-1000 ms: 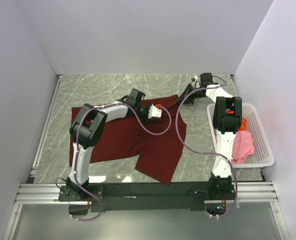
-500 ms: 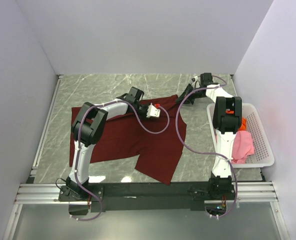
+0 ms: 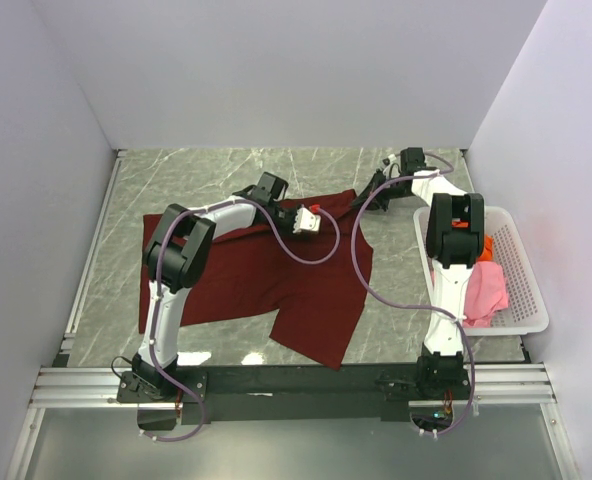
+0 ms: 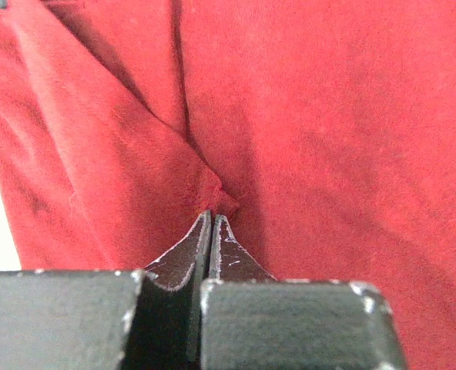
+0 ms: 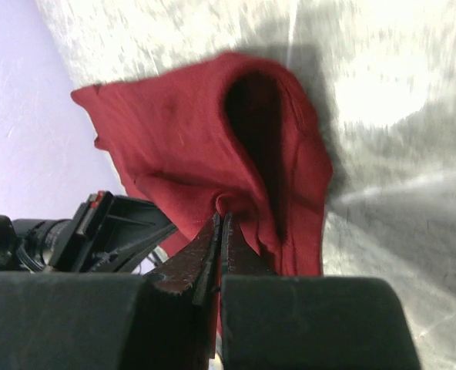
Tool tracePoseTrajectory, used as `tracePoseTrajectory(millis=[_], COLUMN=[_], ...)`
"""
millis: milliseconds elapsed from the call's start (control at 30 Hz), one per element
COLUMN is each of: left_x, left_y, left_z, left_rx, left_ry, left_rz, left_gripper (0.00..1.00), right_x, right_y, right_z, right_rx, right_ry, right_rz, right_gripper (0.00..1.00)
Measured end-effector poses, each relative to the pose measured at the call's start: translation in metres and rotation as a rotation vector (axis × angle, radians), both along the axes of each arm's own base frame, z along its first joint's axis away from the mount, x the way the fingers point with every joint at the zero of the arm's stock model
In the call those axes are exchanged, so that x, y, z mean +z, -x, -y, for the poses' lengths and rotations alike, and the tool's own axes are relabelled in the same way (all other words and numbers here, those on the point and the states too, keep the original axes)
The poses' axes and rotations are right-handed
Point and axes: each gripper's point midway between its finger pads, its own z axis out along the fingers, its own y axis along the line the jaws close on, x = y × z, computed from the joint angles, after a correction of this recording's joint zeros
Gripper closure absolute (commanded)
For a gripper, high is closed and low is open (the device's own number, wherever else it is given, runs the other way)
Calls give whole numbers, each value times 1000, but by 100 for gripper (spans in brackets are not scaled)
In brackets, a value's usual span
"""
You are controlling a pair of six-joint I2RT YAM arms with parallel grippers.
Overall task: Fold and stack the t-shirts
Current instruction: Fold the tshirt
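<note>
The large maroon t-shirt lies spread on the marble table. My left gripper is down on its upper middle, and in the left wrist view the gripper is shut on a small pinched ridge of the maroon cloth. My right gripper is at the shirt's far right corner. The right wrist view shows that gripper shut on a bunched fold of the maroon shirt, raised off the table. A pink t-shirt and an orange t-shirt lie in the basket.
A white perforated basket stands at the right edge of the table, close to the right arm. Pale walls close in the table on the left, back and right. A metal rail runs along the left side.
The left gripper's jaws have come together on the maroon cloth. Its wrist has shifted slightly. The right arm has stayed where it was.
</note>
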Motion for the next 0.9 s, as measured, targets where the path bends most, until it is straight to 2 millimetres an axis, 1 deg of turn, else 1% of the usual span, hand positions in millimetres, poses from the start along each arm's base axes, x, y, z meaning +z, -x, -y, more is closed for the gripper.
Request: tracePoseTrajectory(millis=[133, 233, 467, 567, 667, 800, 900], left_x=[6, 14, 47, 58, 62, 58, 55], left_y=[1, 4, 15, 19, 25, 35, 47], left_z=[2, 2, -1, -4, -9, -17, -21], left_rx=[13, 13, 10, 11, 8, 1, -31], left_ry=[27, 46, 101, 123, 130, 120, 113], left_rz=[-36, -51, -69, -89, -125, -182, -217], left_gripper=[100, 100, 100, 99, 99, 99, 99], right_x=[1, 9, 36, 42, 39, 27, 19], right_y=[12, 20, 40, 48, 58, 75, 87], right_z=[-1, -2, -1, 0, 0, 0, 1], right_rx=[5, 12, 34, 46, 56, 73, 86], right_ry=[-8, -12, 0, 6, 10, 15, 19], right_rz=[-28, -33, -14, -6, -27, -77, -111], right_gripper=[100, 100, 100, 100, 100, 100, 100])
